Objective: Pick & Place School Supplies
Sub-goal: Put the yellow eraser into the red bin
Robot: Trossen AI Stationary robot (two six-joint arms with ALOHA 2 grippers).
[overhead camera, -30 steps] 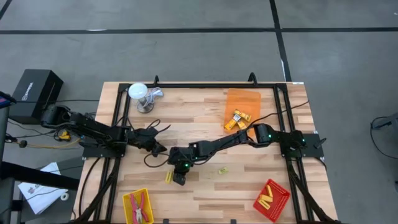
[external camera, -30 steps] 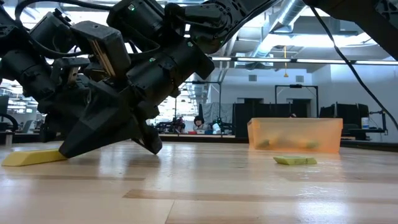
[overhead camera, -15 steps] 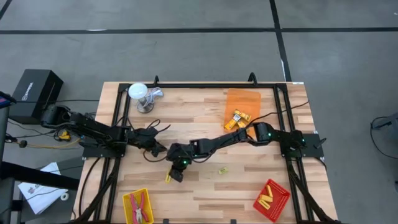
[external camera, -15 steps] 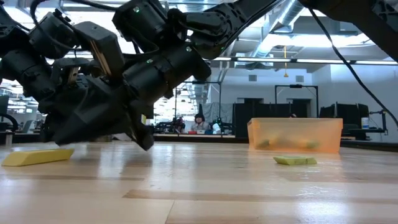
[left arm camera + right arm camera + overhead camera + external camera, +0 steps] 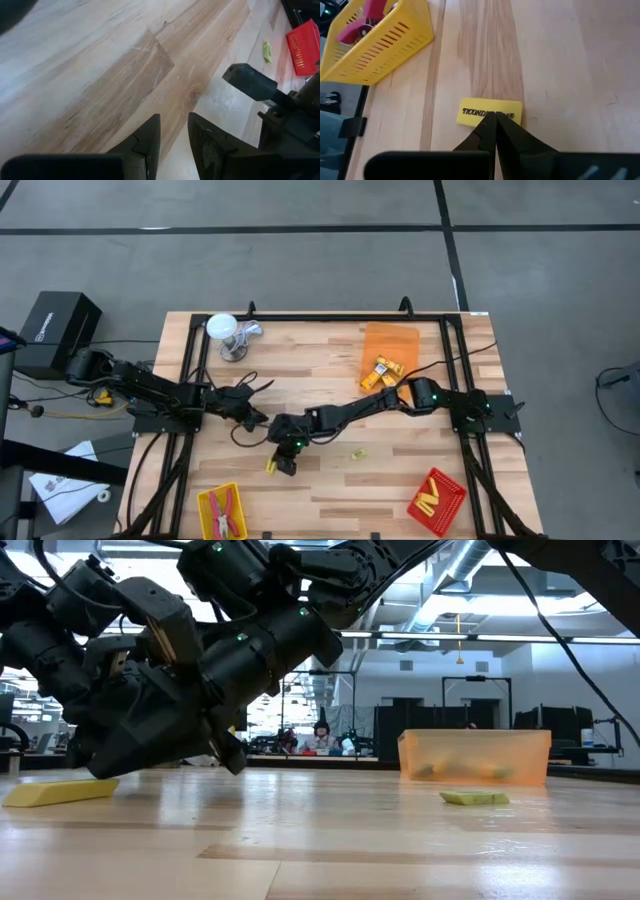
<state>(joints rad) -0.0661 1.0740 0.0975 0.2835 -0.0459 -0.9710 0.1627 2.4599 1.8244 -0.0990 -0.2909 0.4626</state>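
on the wooden table (image 5: 330, 380), toward its seven o'clock part, the flat yellow printed block (image 5: 489, 113) lay on the planks, not yet lifted. the right gripper (image 5: 285, 462) hung just over it with its two dark fingers pressed together and nothing between them. a second before, this gripper had sat a shade farther toward five o'clock; it had since edged back and stayed low, so it looked to be nudging or lining up on the block rather than grasping, and the pick remained to be done.

at seven o'clock from the block stood the yellow slotted plastic tray (image 5: 205, 502) holding red-handled pliers (image 5: 226, 512). the left gripper (image 5: 255, 418) waited at eleven o'clock from the block, fingers slightly parted and empty. a small green-yellow stick (image 5: 357, 453) lay at three o'clock.
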